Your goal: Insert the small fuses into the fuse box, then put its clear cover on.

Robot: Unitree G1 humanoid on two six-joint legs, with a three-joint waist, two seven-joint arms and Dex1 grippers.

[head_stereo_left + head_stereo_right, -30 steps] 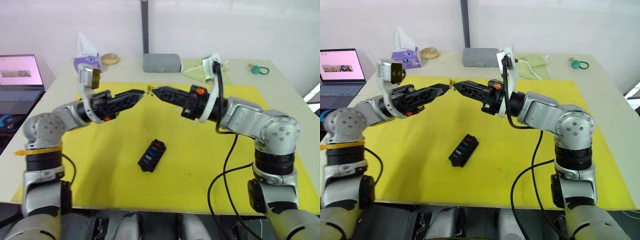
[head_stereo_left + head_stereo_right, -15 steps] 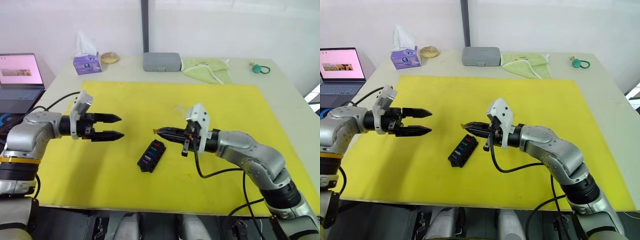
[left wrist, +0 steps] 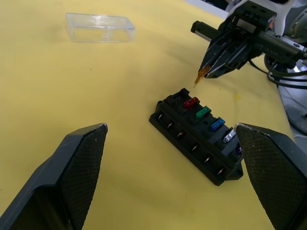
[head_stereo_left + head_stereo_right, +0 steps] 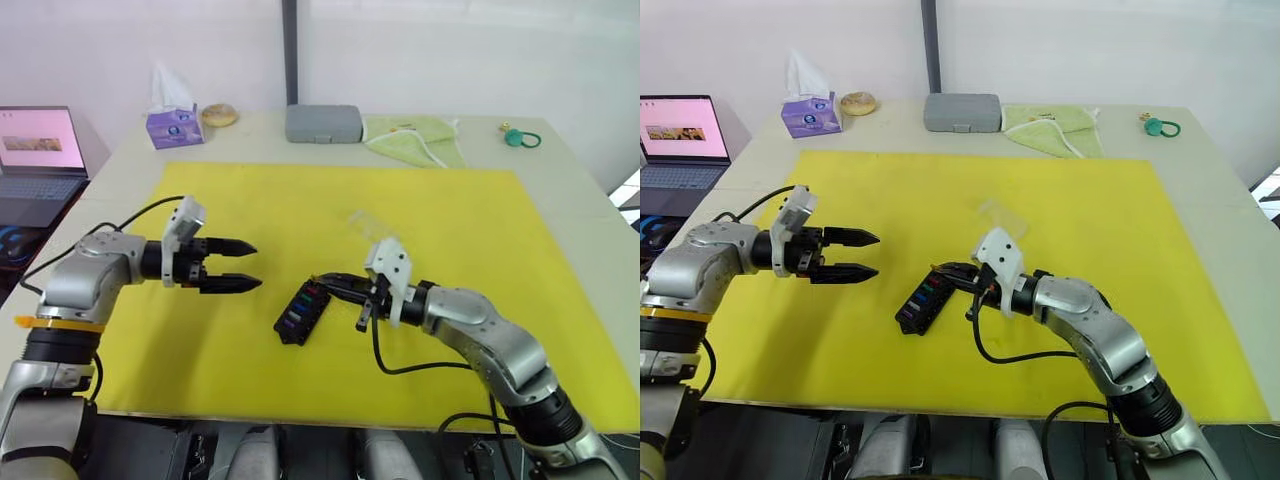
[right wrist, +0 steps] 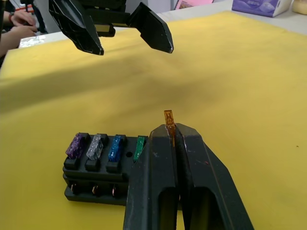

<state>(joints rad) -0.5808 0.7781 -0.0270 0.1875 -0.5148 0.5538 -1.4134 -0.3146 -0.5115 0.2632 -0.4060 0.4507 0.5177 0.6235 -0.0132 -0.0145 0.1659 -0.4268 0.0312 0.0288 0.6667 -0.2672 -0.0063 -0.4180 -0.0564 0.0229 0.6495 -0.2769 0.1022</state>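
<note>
At lower centre, the fuse box [image 4: 303,311] held five fuses; the right gripper [image 3: 205,73] pinched the orange fuse [image 5: 169,118] just above its vacant end slot. The left gripper [image 4: 241,267] hung released at centre-left. Next, judging by this, came lowering the fuse straight in; the clear cover [image 3: 100,27] waited farther back.

The fuse box [image 4: 926,300] lies on the yellow mat [image 4: 1120,260]. The right gripper [image 4: 940,270] hovers just above its far end. The left gripper [image 4: 868,254] is spread open, well apart from it. The clear cover [image 4: 996,214] lies farther back.
</note>
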